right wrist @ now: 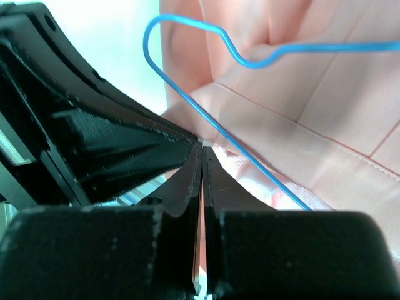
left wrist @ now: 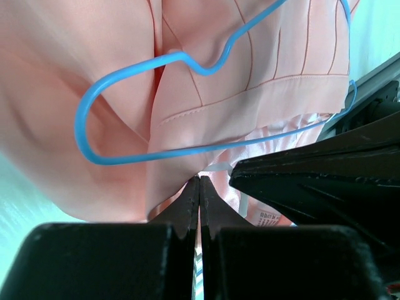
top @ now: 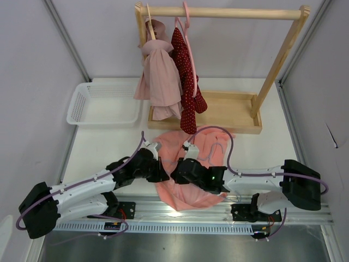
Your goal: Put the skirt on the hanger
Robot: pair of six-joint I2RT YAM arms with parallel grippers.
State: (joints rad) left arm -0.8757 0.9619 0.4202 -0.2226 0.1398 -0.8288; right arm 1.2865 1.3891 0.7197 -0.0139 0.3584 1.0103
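Observation:
The salmon-pink skirt lies crumpled on the table between the two arms. It fills the left wrist view and the right wrist view. The light-blue wire hanger lies on top of the skirt, also seen in the right wrist view. I cannot make it out in the top view. My left gripper is shut at the skirt's near edge, by a white ribbon. My right gripper is shut with pink fabric between its jaws. The two grippers meet tip to tip.
A wooden rack stands at the back with a paler pink garment and a dark red dotted garment hung on it. A white basket sits at the back left. A metal rail runs along the near edge.

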